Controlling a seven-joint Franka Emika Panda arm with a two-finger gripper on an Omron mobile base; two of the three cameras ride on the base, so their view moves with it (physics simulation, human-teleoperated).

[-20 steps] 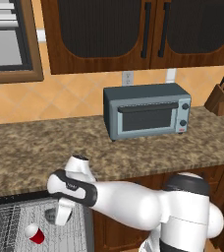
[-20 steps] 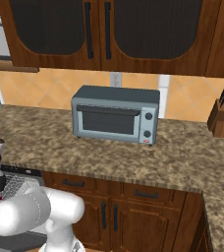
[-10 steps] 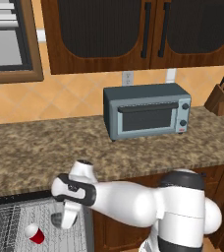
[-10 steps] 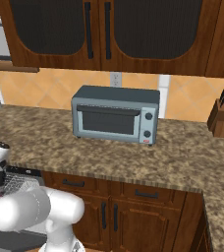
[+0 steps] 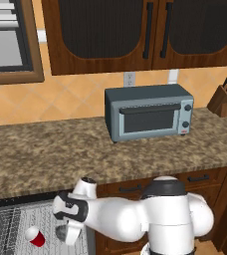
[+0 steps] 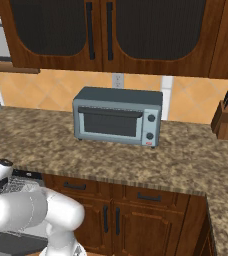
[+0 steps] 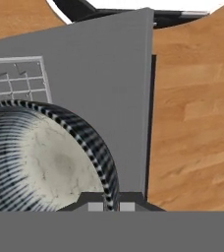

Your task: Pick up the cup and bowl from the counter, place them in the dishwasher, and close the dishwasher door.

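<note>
Hand view shows the bowl up close: a round dish with a dark, finely ribbed metallic outer wall, a black-and-white striped rim and a pale, mottled inside. Its rim runs down right between the two dark fingertips at the bottom of that view, so the gripper is pinching the bowl by its edge, one finger inside and one outside. Behind the bowl lies the flat grey dishwasher door, lowered open, with a patch of white wire rack at the far left and wooden floor to the right.

Left base view has the bowl hanging small and grey under the hand, low over the open dishwasher. The red cup lies on its side on the rack, just left of the bowl. Above runs the speckled counter, carrying a grey toaster oven and a knife block.
</note>
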